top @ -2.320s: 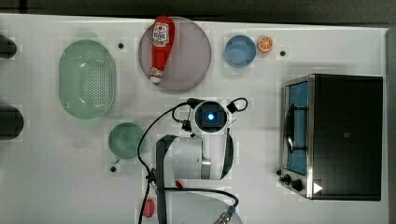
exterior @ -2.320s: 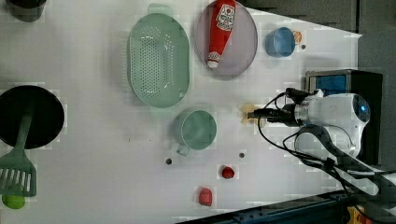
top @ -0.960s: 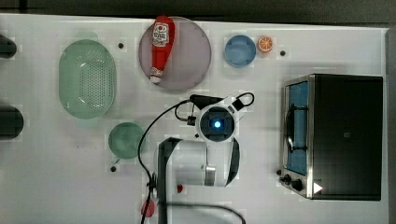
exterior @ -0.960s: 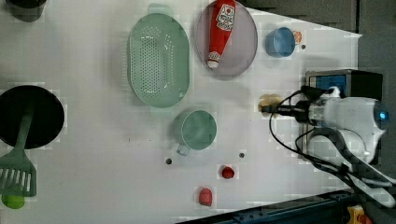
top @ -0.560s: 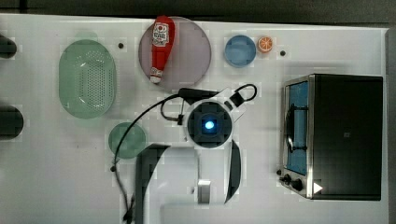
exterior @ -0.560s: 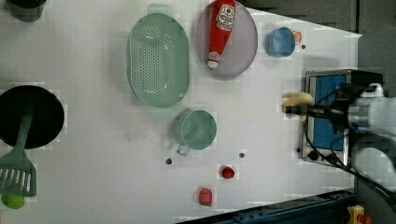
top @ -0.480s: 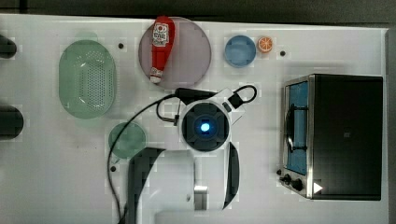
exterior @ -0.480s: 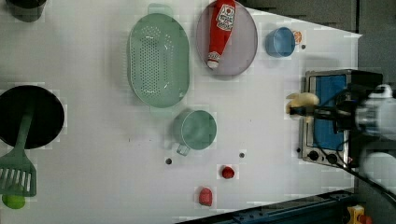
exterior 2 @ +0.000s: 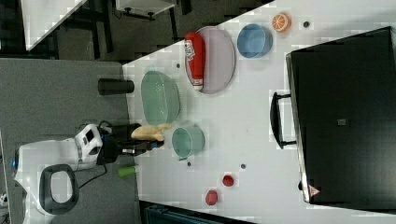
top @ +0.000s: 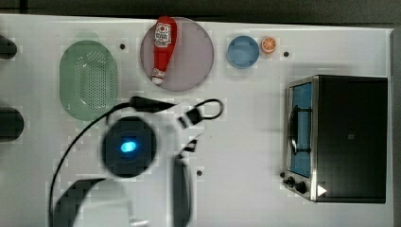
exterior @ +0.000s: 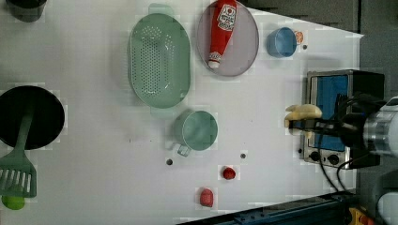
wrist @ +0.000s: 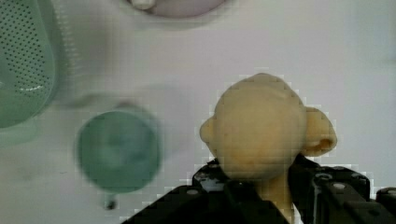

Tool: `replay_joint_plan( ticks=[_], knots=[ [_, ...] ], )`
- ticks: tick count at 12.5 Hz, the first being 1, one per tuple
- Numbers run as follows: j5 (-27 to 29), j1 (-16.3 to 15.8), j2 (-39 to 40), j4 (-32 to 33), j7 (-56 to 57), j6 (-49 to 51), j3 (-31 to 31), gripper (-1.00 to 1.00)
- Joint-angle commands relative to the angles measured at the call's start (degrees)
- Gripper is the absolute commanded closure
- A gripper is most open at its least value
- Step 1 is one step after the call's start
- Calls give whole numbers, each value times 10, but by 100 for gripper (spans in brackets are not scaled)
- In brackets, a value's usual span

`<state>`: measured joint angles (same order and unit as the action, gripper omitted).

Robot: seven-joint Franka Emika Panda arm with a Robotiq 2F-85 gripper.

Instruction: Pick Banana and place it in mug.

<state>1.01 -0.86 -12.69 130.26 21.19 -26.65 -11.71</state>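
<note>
My gripper is shut on the banana, a pale yellow curved piece held well above the table. In the right view the banana in the gripper hangs beside the mug. The wrist view looks down past the banana, clamped between the black fingers of the gripper, with the muted-green mug on the table off to one side. The mug stands upright in the left view, small handle on its side. In the top view my arm covers the mug.
A pale green perforated basket lies close to the mug. A grey plate holds a red ketchup bottle. A blue cup, an orange slice, a toaster oven, a black pan and two small red objects are around.
The arm has lifted the banana higher and carried it toward the top view's left, so it now covers the mug there. The grip on the banana has held.
</note>
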Motion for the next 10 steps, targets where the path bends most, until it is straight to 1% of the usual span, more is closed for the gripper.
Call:
replay_joint_plan(
  ticks=[1,4,6,9,10],
  knots=[
    [24,-10,20,-14,-124,20,-52,40],
    [46,-11,51,-9,-213,16,-93,40],
    [47,-11,83,-7,-258,-23,-111,40],
    [47,-11,135,9,-262,-104,-127,40],
    [47,-11,148,17,-263,-127,-128,32]
  ],
)
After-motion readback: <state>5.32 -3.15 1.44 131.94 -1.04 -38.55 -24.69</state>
